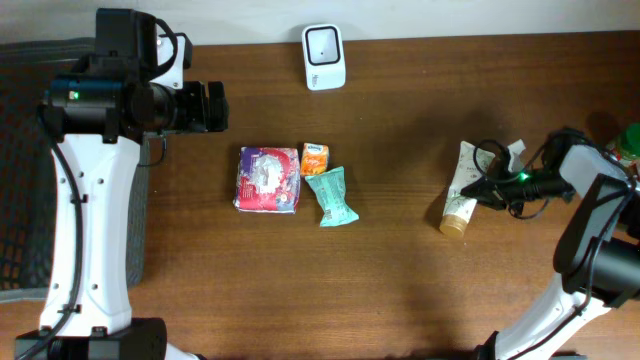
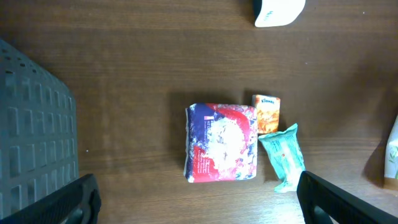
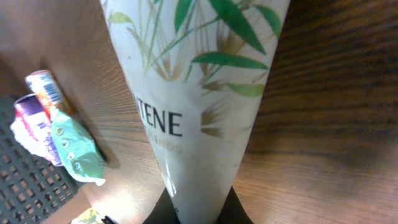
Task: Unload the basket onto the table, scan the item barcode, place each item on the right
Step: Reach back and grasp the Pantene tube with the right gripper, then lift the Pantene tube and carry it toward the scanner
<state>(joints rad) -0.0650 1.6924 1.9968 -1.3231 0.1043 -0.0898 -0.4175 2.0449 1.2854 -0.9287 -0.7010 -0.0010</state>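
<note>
White plastic tube [image 1: 460, 188] printed with green leaves and capped in gold lies on the brown wooden table [image 1: 400, 280], toward its right side, with the cap pointing at the near edge. The right gripper [image 1: 492, 190] reaches in from the right, and its claw is pressed together, its fingertips at the middle of the tube's printed body. In the right wrist view the tube [image 3: 199, 93] fills the frame and narrows into the dark fingers [image 3: 163, 210] at the bottom. The aim is probably for the printed body to be turned toward a reader.

A small white rounded scanner [image 1: 323, 57] stands at the far edge, near the middle. Bare wood lies between the tube and the scanner, so that route looks open.

Three other goods cluster mid-table, in front of the scanner and well apart from the tube: a red, purple and white square packet [image 1: 267, 179], a small orange carton [image 1: 314, 158] and a pale green wrapped pouch [image 1: 331, 196].

The left gripper [image 1: 213, 106] hovers over the table's far left with its claw spread wide and empty. A dark mesh basket [image 1: 20, 170] sits at the left edge.
</note>
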